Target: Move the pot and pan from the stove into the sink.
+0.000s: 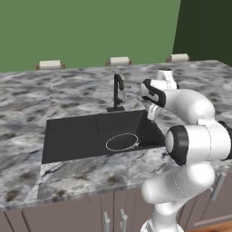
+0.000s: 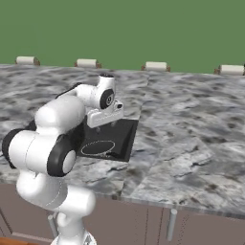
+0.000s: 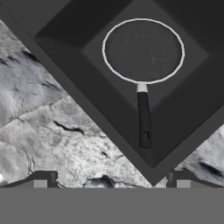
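The gripper (image 3: 111, 179) hangs with its jaws spread wide and nothing between them — fingertips (image 3: 43, 179) poised over the sink's near corner. Below lies the pan (image 3: 143, 50), flat on the floor of the sink (image 1: 68, 136) with its long handle pointing toward the hand (so its half of the job looks done). The faucet (image 1: 118, 93) stands behind on the marbled counter (image 1: 68, 176). The pot, by my reckoning, comes next.
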{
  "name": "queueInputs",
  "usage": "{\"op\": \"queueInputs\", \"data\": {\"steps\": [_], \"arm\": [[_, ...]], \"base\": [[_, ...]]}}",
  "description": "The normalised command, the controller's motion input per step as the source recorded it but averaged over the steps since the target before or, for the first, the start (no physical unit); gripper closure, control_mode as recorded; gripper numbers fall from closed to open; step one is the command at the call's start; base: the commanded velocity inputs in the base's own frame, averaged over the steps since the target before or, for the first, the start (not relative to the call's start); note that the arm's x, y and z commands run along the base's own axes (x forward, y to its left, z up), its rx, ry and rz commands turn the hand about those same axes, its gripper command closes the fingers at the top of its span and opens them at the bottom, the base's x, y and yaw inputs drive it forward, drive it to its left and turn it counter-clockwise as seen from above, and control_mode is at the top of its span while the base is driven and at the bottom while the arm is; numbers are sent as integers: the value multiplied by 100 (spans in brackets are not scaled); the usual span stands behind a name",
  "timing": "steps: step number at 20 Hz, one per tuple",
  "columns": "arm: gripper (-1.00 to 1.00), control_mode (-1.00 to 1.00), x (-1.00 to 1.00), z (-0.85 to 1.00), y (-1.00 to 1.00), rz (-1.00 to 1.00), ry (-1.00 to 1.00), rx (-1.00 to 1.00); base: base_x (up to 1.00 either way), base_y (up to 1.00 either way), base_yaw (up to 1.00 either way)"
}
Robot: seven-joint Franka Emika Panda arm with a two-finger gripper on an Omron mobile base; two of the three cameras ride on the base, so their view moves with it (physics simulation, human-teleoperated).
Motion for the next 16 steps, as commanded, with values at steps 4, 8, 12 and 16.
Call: {"op": "queueInputs", "data": {"steps": [4,8,12,16], "arm": [[-100,-100,-74,39,3,6,-31,-8],[-100,-100,-70,14,4,7,-33,-9],[-100,-100,-72,0,5,11,-25,-8],[-100,-100,-82,0,10,11,-15,-7]], "base": [[0,0,0],[0,0,0],[0,0,0],[0,0,0]]}}
